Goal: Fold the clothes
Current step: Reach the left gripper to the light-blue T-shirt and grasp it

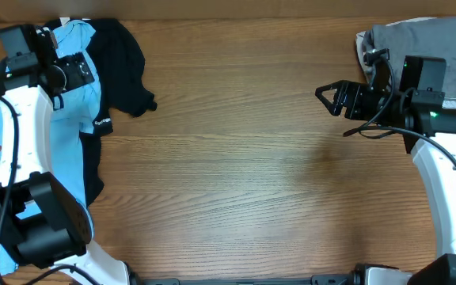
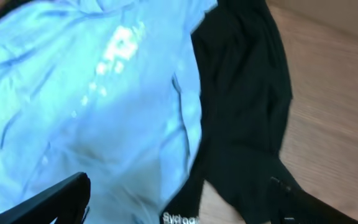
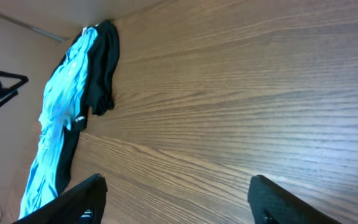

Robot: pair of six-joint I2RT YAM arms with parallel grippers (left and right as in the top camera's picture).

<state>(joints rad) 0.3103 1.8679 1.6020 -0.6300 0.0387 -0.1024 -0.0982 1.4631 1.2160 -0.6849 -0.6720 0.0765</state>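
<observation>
The left gripper [image 2: 178, 190] hangs with its fingers spread wide and nothing between them, just above a crumpled light blue cotton T-shirt [image 2: 92, 106]. The T-shirt lies at the table's far left corner, partly over a larger black shirt [image 1: 123, 63]. The right gripper [image 1: 324, 101] is likewise spread and empty above the brown wood-grain table [image 1: 236, 182], near a folded grey cloth [image 1: 418, 36].

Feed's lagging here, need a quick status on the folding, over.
Left gripper open over blue shirt. Right gripper open, empty. Blue shirt overlapping black shirt, both crumpled, unfolded. Grey cloth behind right arm, nothing blocking.
</observation>
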